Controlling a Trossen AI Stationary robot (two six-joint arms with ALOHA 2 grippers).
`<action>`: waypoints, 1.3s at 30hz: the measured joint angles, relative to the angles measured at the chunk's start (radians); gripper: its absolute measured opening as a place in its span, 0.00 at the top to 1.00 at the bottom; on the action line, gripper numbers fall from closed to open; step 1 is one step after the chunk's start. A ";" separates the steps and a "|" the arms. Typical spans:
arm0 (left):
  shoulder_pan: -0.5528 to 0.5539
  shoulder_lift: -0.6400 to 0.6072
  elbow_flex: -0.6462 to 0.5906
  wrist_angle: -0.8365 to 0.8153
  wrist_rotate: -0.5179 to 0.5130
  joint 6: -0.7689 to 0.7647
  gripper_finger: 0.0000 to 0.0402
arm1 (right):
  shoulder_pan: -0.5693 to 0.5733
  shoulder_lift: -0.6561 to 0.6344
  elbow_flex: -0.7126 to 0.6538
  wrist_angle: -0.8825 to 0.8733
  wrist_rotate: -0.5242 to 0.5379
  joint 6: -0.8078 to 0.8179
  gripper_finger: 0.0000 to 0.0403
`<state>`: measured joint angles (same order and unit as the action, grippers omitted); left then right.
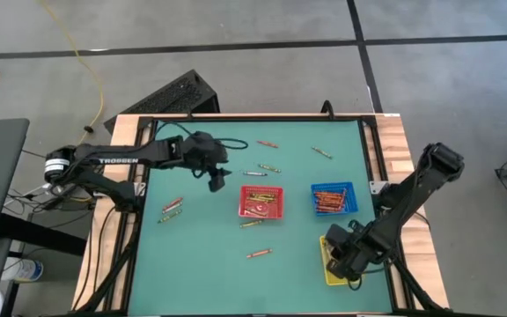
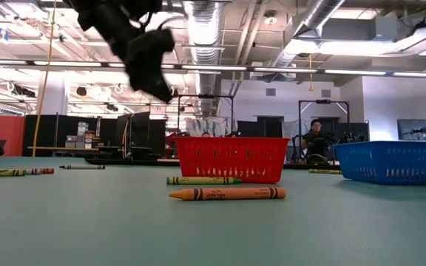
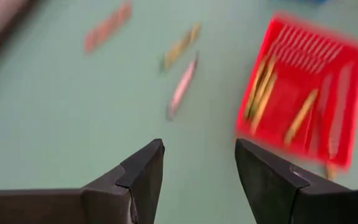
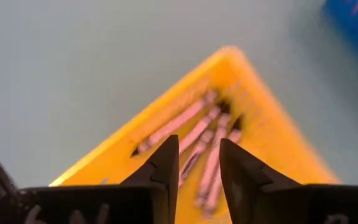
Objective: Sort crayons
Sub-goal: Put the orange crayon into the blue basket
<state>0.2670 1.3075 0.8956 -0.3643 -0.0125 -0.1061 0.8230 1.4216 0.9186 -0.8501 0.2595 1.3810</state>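
We've got the right hand (image 4: pixel 199 165) parted and empty over the yellow tray (image 4: pixel 260 127), drop step; left hand (image 3: pixel 199 171) wide, empty, next needs a loose tabletop crayon (image 1: pixel 258 254), others binned

You have a teal-green counter (image 1: pixel 209 255) edged in pale wood. The red tray (image 1: pixel 262 202) holds yellowish crayons (image 1: pixel 259 199), the blue tray (image 1: pixel 334 198) orange-red ones, the yellow tray (image 4: pixel 247 99) pinkish ones. At 7 o'clock from the red tray lies an orange crayon (image 2: pixel 228 193).
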 joint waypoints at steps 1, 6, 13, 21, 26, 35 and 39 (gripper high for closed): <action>0.003 0.000 0.000 -0.052 0.000 -0.032 0.53 | 0.000 -0.022 0.000 -0.004 0.026 -0.039 0.73; 0.006 0.000 0.006 -0.349 0.041 -0.060 0.53 | -0.002 -0.157 0.000 0.012 0.152 -0.288 0.73; 0.018 0.000 0.026 -0.514 0.122 -0.075 0.53 | -0.013 -0.332 -0.014 0.031 0.320 -0.510 0.73; -0.066 0.001 -0.064 -0.575 0.046 -0.278 0.53 | -0.115 -0.529 -0.129 0.223 0.199 -0.861 0.73; -0.100 0.002 -0.122 -0.564 0.011 -0.361 0.53 | -0.242 -0.678 -0.210 0.346 0.026 -1.079 0.73; -0.162 0.002 -0.165 -0.560 -0.081 -0.435 0.53 | -0.398 -0.769 -0.238 0.373 -0.191 -1.267 0.73; -0.165 0.002 -0.165 -0.557 -0.125 -0.463 0.53 | -0.421 -0.762 -0.238 0.373 -0.235 -1.285 0.73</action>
<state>0.1024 1.3090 0.7303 -0.9216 -0.1376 -0.5688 0.4023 0.6600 0.6807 -0.4772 0.0246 0.0956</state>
